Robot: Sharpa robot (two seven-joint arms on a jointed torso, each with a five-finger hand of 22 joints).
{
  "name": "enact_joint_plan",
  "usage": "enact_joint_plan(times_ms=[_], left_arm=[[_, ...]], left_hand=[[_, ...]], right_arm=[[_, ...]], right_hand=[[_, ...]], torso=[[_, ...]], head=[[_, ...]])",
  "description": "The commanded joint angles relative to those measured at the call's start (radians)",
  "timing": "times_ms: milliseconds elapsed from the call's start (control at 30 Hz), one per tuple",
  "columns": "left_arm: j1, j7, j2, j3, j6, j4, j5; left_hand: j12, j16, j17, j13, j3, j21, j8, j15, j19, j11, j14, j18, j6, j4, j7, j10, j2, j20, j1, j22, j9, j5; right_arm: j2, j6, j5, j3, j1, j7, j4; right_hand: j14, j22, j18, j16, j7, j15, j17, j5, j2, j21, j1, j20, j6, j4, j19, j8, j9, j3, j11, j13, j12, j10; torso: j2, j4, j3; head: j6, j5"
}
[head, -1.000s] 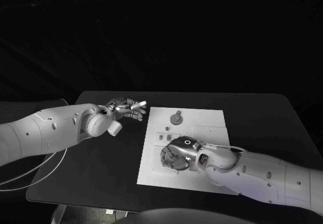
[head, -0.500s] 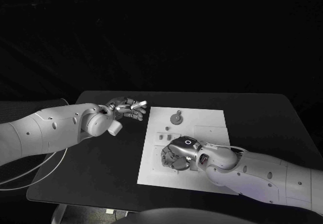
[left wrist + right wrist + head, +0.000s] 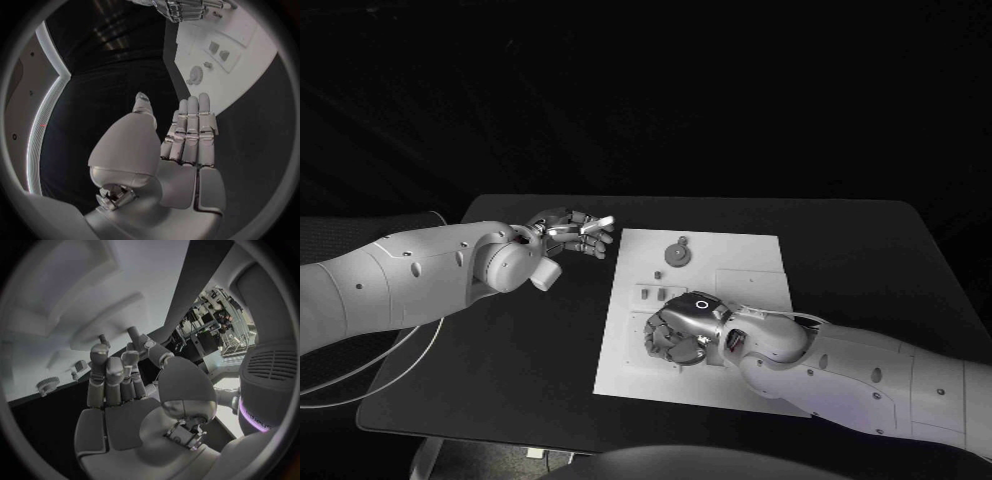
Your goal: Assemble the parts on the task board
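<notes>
The right hand (image 3: 678,335) rests over the near part of the task board (image 3: 733,262), fingers curled above the plate; whether it holds a part cannot be told. In the right wrist view its fingers (image 3: 106,375) bend in toward the white surface, with a small toothed round part (image 3: 46,384) lying beyond them.

The left hand (image 3: 570,233) sits off the board, just beside its far left corner, fingers straight, side by side, holding nothing (image 3: 187,135). Both hands are jointed silver metal on smooth white arms.

The board is a flat white rectangular plate with shallow recesses. A round gear-like part (image 3: 676,254) stands near its far edge, beyond the right hand; two small rectangular pieces (image 3: 651,295) lie between. The matte black tabletop (image 3: 862,250) surrounds the board.
</notes>
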Motion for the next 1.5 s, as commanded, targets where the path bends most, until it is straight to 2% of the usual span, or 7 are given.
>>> enact_joint_plan(times_ms=[33, 233, 600, 1500], left_arm=[[0.001, 0.004, 0.001, 0.001, 0.015, 0.003, -0.002], [0.001, 0.003, 0.001, 0.001, 0.015, 0.003, -0.002], [0.001, 0.000, 0.001, 0.001, 0.025, 0.003, -0.002], [0.001, -0.004, 0.002, 0.001, 0.030, 0.002, -0.003]], left_hand=[[0.006, -0.005, 0.001, 0.002, 0.005, -0.006, -0.001, 0.003, 0.000, -0.002, -0.002, 0.011, 0.001, -0.001, 0.004, -0.007, 0.008, 0.000, 0.004, 0.001, -0.001, 0.003], [0.006, -0.006, 0.001, 0.002, 0.006, -0.006, -0.001, 0.003, 0.000, -0.002, -0.002, 0.011, 0.001, -0.001, 0.004, -0.008, 0.008, 0.000, 0.004, 0.001, -0.001, 0.003], [0.008, -0.006, 0.001, 0.002, 0.006, -0.006, -0.002, 0.003, 0.000, -0.002, -0.002, 0.011, 0.000, -0.001, 0.004, -0.009, 0.008, 0.000, 0.004, 0.001, -0.002, 0.003], [0.009, -0.006, 0.002, 0.002, 0.006, -0.006, -0.002, 0.003, 0.000, -0.001, -0.002, 0.011, -0.001, -0.001, 0.005, -0.013, 0.007, 0.000, 0.003, 0.001, -0.003, 0.003]], right_arm=[[0.001, 0.018, -0.010, 0.000, -0.001, -0.001, 0.000], [0.000, 0.027, -0.013, 0.000, -0.001, -0.008, -0.001], [0.001, 0.007, -0.030, 0.000, -0.001, -0.032, 0.000], [-0.004, 0.041, -0.030, 0.000, -0.001, -0.030, 0.008]], right_hand=[[-0.002, 0.000, 0.030, -0.004, 0.021, -0.006, -0.001, 0.003, 0.003, -0.006, 0.010, -0.008, 0.021, -0.002, 0.002, 0.002, 0.001, 0.005, -0.002, 0.000, -0.004, 0.008], [-0.002, 0.000, 0.030, -0.004, 0.022, -0.006, -0.001, 0.003, 0.002, -0.006, 0.010, -0.007, 0.021, -0.002, 0.002, 0.002, 0.001, 0.005, -0.002, 0.000, -0.005, 0.008], [-0.001, 0.000, 0.030, -0.004, 0.022, -0.005, -0.001, 0.003, 0.000, -0.006, 0.010, -0.007, 0.021, -0.002, 0.002, 0.001, 0.001, 0.004, -0.002, 0.000, -0.005, 0.008], [-0.002, 0.001, 0.030, -0.006, 0.024, -0.004, 0.001, 0.003, -0.014, -0.006, 0.016, -0.007, 0.014, -0.002, 0.000, -0.005, 0.000, 0.004, 0.001, 0.003, -0.007, 0.008]], torso=[[0.000, 0.0004, -0.0003], [0.000, 0.0006, -0.0005], [0.000, 0.0005, 0.0000], [0.000, 0.0001, -0.0002]], head=[[0.000, -0.001], [0.000, -0.002], [0.001, -0.003], [0.000, -0.004]])
